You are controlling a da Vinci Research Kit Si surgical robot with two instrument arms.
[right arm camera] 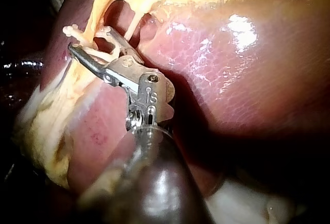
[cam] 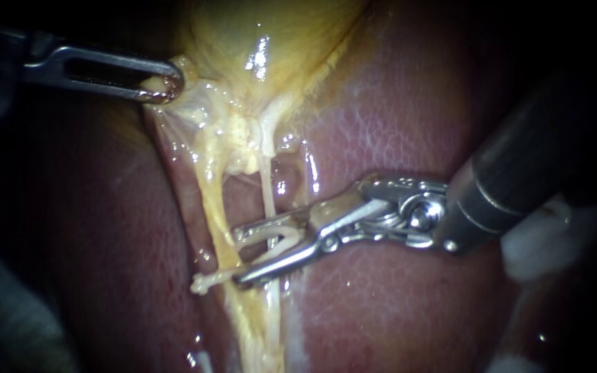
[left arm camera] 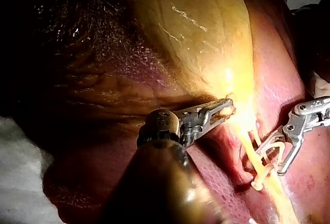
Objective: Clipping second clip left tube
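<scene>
Danger here: the right instrument (cam: pixel 238 255), a steel shaft coming in from the right of the frame, has only its tips at the yellowish stringy left tube (cam: pixel 212 207). If it closes now, I'd say the clip could catch part of the tube, snag the thin pale strand (cam: pixel 269 197) beside it, or foul the small white clip (cam: pixel 205 281) just below. Its jaws stand wide, with a pale open clip (cam: pixel 278 238) seated between them and touching both. Upper left, the slotted left instrument (cam: pixel 164 86) is clamped on pale tissue (cam: pixel 174 103) under the glossy yellow gallbladder (cam: pixel 271 41).
</scene>
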